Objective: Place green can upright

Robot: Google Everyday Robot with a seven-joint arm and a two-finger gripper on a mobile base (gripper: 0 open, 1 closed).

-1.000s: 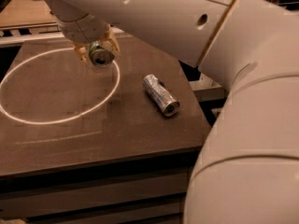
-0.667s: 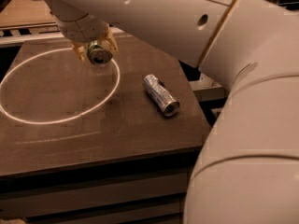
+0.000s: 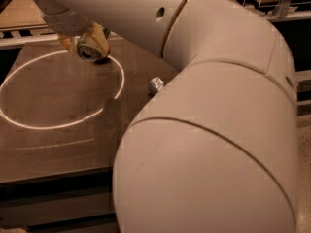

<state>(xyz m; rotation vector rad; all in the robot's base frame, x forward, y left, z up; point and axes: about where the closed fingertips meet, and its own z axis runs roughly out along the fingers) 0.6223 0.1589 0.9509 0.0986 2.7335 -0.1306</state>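
Over table far side | gripper fingers grip green can | silver can behind arm

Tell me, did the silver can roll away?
No: silver can stays right of the white ring, now mostly behind the arm. The gripper holds the green can at the ring's far edge.
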